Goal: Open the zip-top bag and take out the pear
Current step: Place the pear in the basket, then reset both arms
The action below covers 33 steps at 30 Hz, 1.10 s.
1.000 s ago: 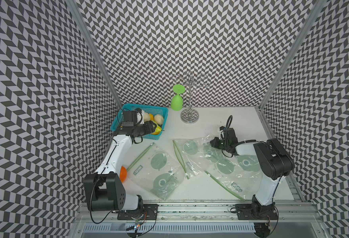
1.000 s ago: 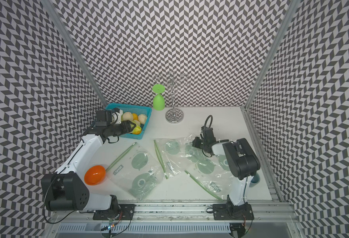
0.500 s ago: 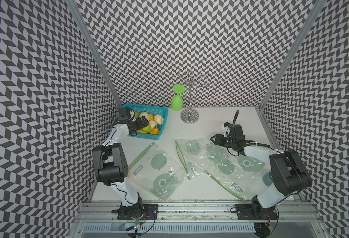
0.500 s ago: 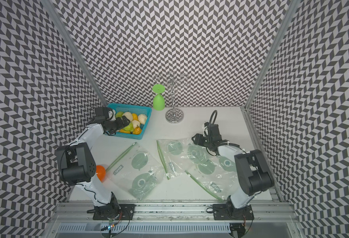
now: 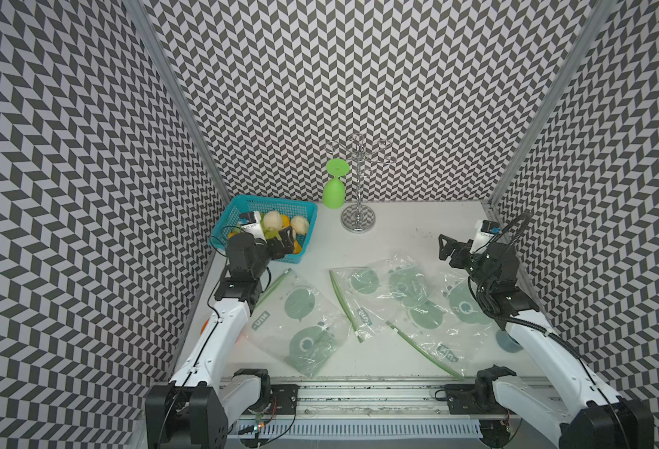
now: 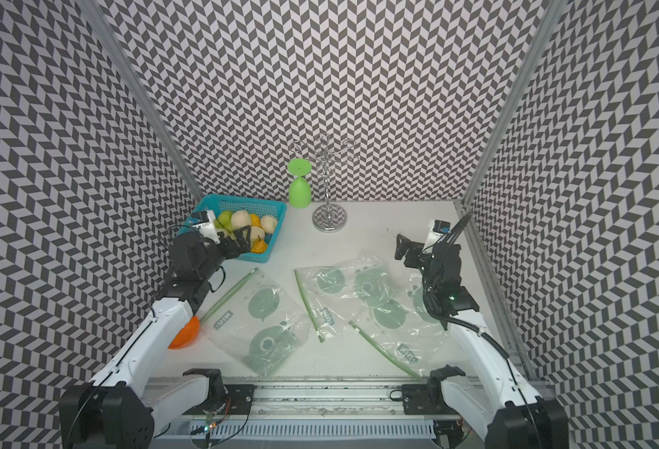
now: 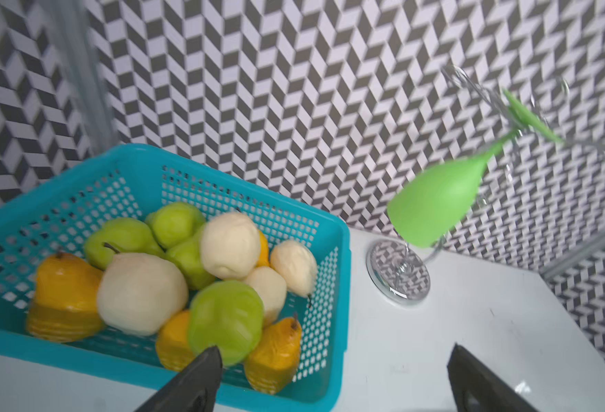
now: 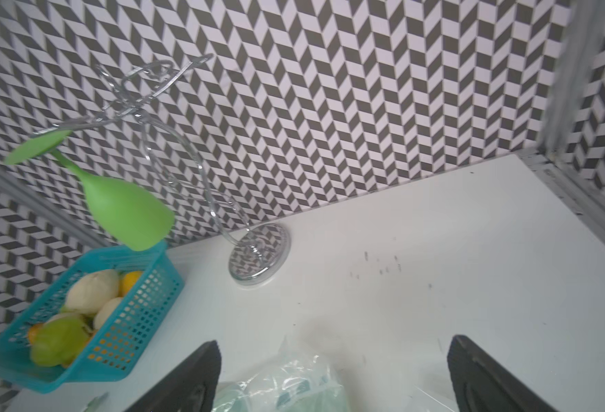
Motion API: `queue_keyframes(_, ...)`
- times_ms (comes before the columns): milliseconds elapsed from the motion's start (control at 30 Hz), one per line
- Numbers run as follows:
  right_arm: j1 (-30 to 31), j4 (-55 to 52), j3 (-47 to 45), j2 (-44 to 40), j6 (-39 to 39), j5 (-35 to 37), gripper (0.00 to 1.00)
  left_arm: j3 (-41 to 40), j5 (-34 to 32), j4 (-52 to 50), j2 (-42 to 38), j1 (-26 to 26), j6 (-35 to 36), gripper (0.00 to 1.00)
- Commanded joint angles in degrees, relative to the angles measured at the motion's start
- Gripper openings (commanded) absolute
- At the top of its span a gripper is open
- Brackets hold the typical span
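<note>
– White table (image 5: 405, 241), taking twelve o'clock as the back wall: what is the biggest thing on it?
– Three clear zip-top bags with green print, all lying flat. In both top views the left bag (image 5: 300, 326) sits at seven o'clock and the middle bag (image 5: 374, 283) at the centre. The right bag (image 5: 440, 322) is at four o'clock, overlapping the middle one. Whether their zips are sealed I cannot tell.
– Next in size?
– A teal basket (image 5: 277, 204) at ten o'clock, heaped with fruit. Then a chrome rack (image 5: 358, 219) at twelve o'clock, with a green goblet (image 5: 334, 192) hanging upside down on the basket's side.
– And the tools?
– The left tool (image 7: 333, 351) hovers over the basket's near rim, jaws spread wide, gripping nothing. The right tool (image 8: 333, 342) hangs at two o'clock, near the far edge of the overlapping bags, jaws just as wide and empty. Crumpled plastic shows beneath it in the right wrist view.
– Anything smaller?
– An orange bowl (image 6: 184, 332) at eight o'clock, partly hidden under the left arm.
– So where is the pear?
– In the basket: pears (image 7: 229, 246) in green, yellow-orange and pale cream. In the left wrist view one fingertip (image 7: 204, 360) sits just in front of a green pear (image 7: 226, 321) at the front of the heap. I cannot tell whether they touch.
</note>
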Motion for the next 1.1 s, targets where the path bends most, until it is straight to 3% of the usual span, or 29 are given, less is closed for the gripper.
queue_keyframes(0, -1.91, 6.49, -4.57, -1.64, -2.68, 8.06, 0.99, -11.41, -9.93, 19.61, -1.61, -2.94, 7.74, 1.0)
queue_keyframes(133, -2.89, 16.12, -11.8, -2.4, -3.15, 12.44, 0.99, -20.62, -11.72, 32.26, -1.7, -3.27, 11.66, 1.0)
queue_keyframes(333, -2.96, 33.0, -21.25, -0.15, -7.56, 15.63, 0.99, -23.67, -11.71, 40.79, 6.6, -2.57, 17.09, 1.0)
queue_keyframes(500, -3.0, 45.71, -26.98, 4.59, -11.03, 14.1, 0.99, -24.68, -4.17, 50.09, 15.75, 2.81, 16.54, 1.0)
queue_keyframes(567, -3.01, 53.27, -29.01, 8.06, -12.58, 12.45, 0.99, -24.29, 0.43, 53.52, 17.88, 5.58, 16.51, 1.0)
queue_keyframes(633, -2.94, 61.45, -31.06, 12.36, -14.09, 12.08, 0.99, -22.02, 3.8, 50.39, 19.22, 9.0, 14.71, 1.0)
queue_keyframes(733, -3.01, 77.03, -34.03, 19.39, -15.78, 12.0, 0.99, -26.78, 7.03, 67.8, 26.38, 11.62, 13.06, 1.0)
queue_keyframes(800, -3.0, 77.48, -32.93, 22.85, -16.32, 9.72, 0.99, -29.04, 11.07, 77.85, 30.83, 11.63, 14.42, 1.0)
queue_keyframes(933, -2.81, 97.73, -34.03, 37.61, -17.52, 8.54, 0.99, -25.92, 10.98, 68.09, 28.86, 11.41, 15.19, 1.0)
queue_keyframes(967, -2.71, 97.54, -34.05, 37.12, -17.54, 8.69, 0.99, -25.57, 10.88, 68.22, 29.18, 11.24, 15.3, 1.0)
queue_keyframes(1067, -2.93, 75.91, -28.72, 30.02, -16.07, 9.75, 0.99, -24.84, 9.66, 65.86, 28.75, 10.63, 15.74, 1.0)
